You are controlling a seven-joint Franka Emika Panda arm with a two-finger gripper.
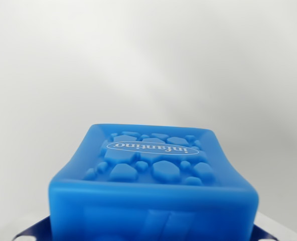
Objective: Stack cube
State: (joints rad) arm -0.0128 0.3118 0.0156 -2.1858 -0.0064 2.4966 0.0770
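Jaws unseen; blue cube (pixel 153 186) embossed "infantino", upside down

Your gripper is all but out of frame in the wrist view: only two dark blue slivers (pixel 35 232) break the bottom edge, one at the wrist view's left, one at its right. Whether they are its fingers, and how the jaws stand, you cannot tell from here

Blue cube (pixel 153 186) cropped below; dark blue gripper largely hidden.
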